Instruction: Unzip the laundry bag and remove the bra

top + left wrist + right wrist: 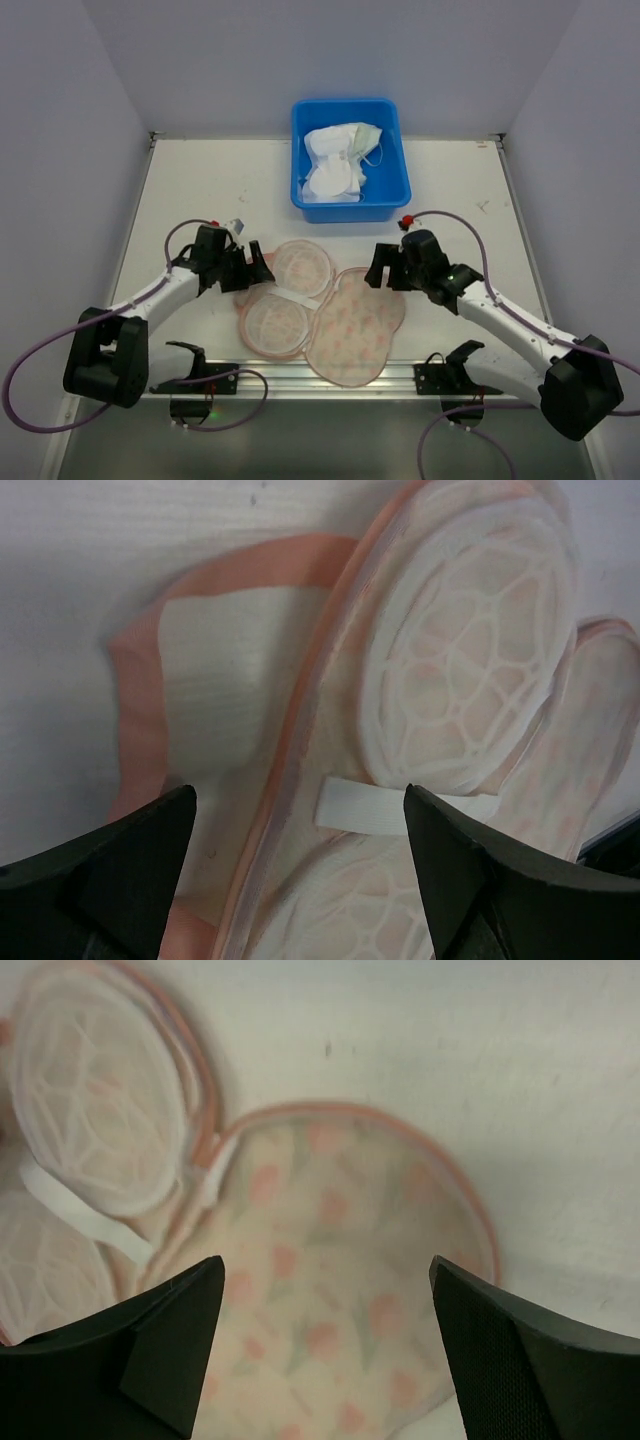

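The laundry bag [352, 325] lies unzipped and spread flat at the table's front centre, printed half to the right, white mesh-lined cups [300, 265] to the left. The white bra [338, 158] with pale green trim lies in the blue tub [390, 200] at the back. My left gripper [248, 268] is open and empty at the bag's left edge, over the pink zip edging [290, 740] and pink loop [135, 690]. My right gripper [383, 270] is open and empty at the bag's upper right, above the printed half [340, 1290].
A white elastic strap [390, 808] joins the two mesh cups [95, 1130]. The table's metal front rail [300, 378] runs just below the bag. Grey walls close in the left, right and back sides.
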Available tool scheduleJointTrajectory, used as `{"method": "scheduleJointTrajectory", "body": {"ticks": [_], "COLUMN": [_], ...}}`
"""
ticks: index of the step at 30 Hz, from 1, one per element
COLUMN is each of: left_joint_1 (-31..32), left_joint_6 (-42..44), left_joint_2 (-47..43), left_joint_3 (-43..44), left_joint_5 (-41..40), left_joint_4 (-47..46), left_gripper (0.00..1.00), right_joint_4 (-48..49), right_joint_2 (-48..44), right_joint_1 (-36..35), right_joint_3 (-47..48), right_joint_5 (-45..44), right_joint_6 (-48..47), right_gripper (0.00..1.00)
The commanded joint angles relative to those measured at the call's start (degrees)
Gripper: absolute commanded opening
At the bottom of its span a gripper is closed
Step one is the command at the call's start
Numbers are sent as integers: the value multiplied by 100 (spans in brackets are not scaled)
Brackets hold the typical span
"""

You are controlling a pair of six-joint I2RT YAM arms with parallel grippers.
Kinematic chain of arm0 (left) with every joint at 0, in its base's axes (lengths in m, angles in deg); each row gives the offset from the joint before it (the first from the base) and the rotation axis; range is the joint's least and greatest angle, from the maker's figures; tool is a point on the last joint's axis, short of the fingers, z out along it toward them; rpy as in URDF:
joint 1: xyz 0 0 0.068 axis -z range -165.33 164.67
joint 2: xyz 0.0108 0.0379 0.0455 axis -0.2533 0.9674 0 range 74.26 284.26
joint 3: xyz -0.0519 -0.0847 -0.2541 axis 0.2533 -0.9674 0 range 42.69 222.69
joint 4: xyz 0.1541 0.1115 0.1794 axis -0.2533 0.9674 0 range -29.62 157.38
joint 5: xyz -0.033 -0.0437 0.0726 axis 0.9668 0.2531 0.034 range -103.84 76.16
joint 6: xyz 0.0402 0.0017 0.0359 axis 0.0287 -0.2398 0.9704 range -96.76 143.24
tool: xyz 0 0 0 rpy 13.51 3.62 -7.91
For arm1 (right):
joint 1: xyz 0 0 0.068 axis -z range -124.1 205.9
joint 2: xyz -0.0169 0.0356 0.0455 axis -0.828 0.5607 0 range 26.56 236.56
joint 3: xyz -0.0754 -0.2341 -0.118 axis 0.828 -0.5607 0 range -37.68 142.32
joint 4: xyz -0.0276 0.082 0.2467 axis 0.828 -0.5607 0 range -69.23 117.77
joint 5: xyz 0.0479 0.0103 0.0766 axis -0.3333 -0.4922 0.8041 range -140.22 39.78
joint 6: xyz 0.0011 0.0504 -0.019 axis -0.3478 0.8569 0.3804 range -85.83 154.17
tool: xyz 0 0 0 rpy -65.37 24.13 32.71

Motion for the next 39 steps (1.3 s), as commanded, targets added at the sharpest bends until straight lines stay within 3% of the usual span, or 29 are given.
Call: {"method": "scheduleJointTrajectory", "body": {"ticks": [1,5,9,16,22,27,33,39], "left_joint_1": [194,484,599,757,950,1187,1328,1372], "left_joint_6": [-585,-823,-1130,-1728,-2124,-2510,-2537,-2484], "left_joint_2": [-163,-242,-322,-611,-867,-832,-674,-585], "left_joint_3": [-425,-732,-1066,-1506,-1621,-1647,-1577,-1480], "left_joint_5": [-125,-169,-90,78,-2,25,-54,-54], "left_joint_4": [-372,-644,-882,-1321,-1488,-1910,-2060,-2086], "left_gripper": [86,73,64,63,63,64,63,63], "right_joint_4": [-99,383,543,823,947,649,-54,-635], "right_joint_2": [-284,-56,410,1720,2160,1652,694,481], "right_joint_1": [-333,-466,-448,184,396,396,439,588], "right_joint_3": [-496,-1102,-981,-340,328,444,-215,-410], "right_joint_5": [564,1152,1181,1365,593,39,-726,-780], "right_joint_6": [1005,1445,1455,1165,805,611,724,972], "right_gripper": [84,82,85,88,89,89,91,89]}}
